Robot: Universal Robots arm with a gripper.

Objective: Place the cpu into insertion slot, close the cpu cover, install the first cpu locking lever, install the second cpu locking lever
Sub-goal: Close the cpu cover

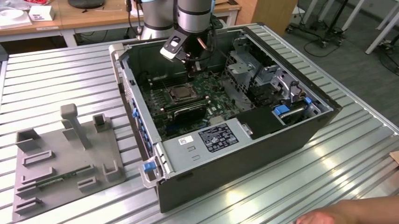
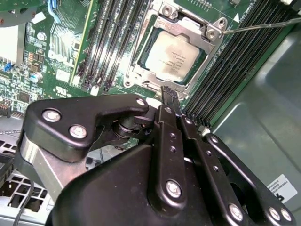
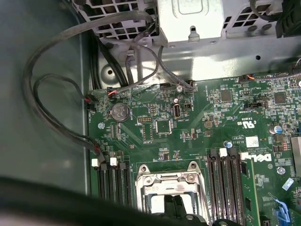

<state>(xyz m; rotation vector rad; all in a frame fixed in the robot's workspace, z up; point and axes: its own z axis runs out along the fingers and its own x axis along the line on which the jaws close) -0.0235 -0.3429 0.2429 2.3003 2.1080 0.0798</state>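
Ribbed metal table (image 1: 56, 84), open computer case (image 1: 249, 154) on it: the cpu (image 2: 171, 56) is seen seated in the insertion slot (image 2: 136, 75), the cpu cover (image 2: 186, 18) laid flat over its edges. The gripper (image 2: 168, 96) is held near the slot's edge, fingers together on nothing. The thin locking lever (image 2: 263, 26) looks unlatched, though its catch is hidden; it is best pressed near its free end and tucked sideways under the catch.
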